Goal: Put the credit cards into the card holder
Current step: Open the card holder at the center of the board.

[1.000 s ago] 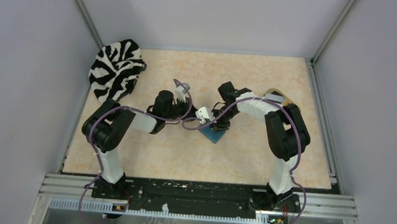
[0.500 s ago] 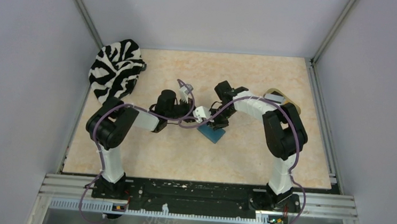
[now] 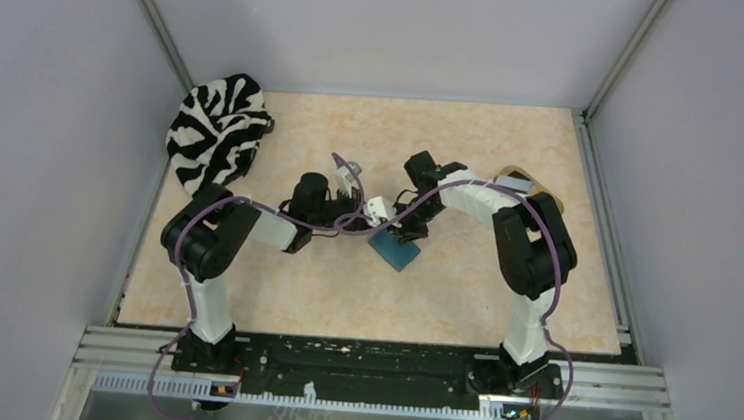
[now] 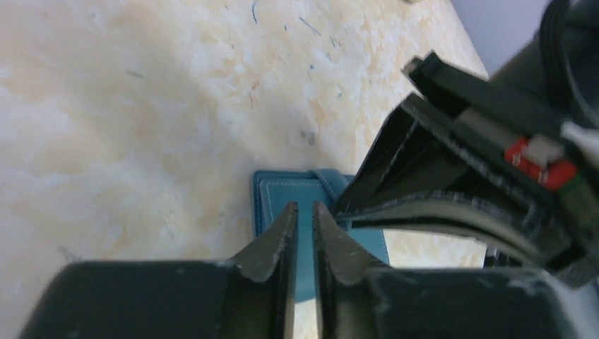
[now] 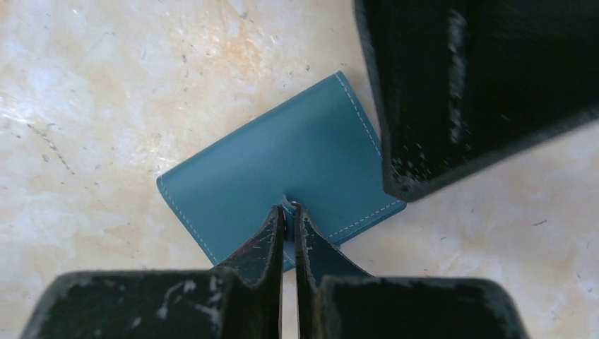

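The card holder [image 3: 397, 251] is a teal wallet lying closed and flat at the table's middle. It also shows in the left wrist view [image 4: 282, 192] and the right wrist view [image 5: 261, 166]. My right gripper [image 5: 289, 208] is shut on the wallet's small snap tab at its far edge, also seen from above [image 3: 412, 233]. My left gripper [image 4: 304, 206] is shut and empty, its tips over the wallet's face beside the right gripper [image 4: 459, 169], also seen from above [image 3: 385, 227]. No credit cards show clearly in any view.
A zebra-striped cloth [image 3: 216, 126] lies bunched at the back left corner. A beige oval tray [image 3: 528, 184] sits at the back right, mostly hidden behind the right arm. The right gripper's body [image 5: 466, 85] hangs over the wallet's right corner.
The left gripper has shifted slightly toward the wallet. The right forearm has swung a little left. The wallet has moved slightly left.
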